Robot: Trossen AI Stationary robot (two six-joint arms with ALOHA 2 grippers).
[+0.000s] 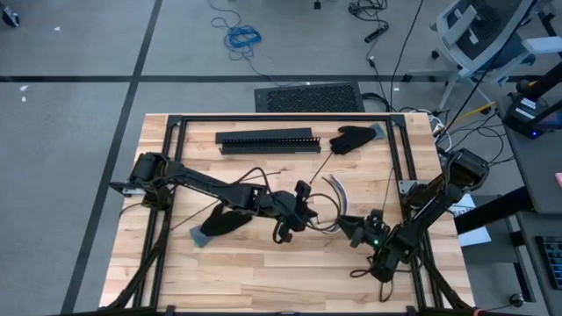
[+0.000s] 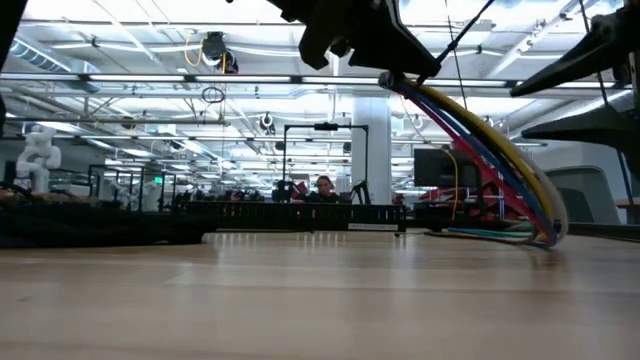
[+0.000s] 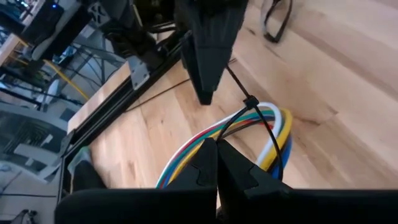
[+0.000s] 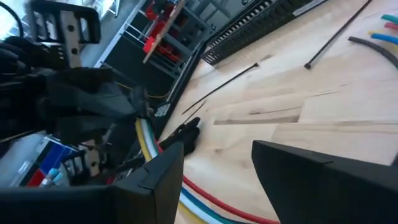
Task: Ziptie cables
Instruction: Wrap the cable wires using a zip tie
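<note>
Cables [image 3: 264,134], bundle of thin multicoloured flexible wires, arc above wooden table [image 1: 263,272] mid-right, black ziptie [image 3: 250,101] looped around. Left gripper [image 3: 216,163] fingers pressed together, pinching bundle. Right gripper [image 4: 217,168] fingers spread, nearby. Light, springy; best held beside tie.
</note>
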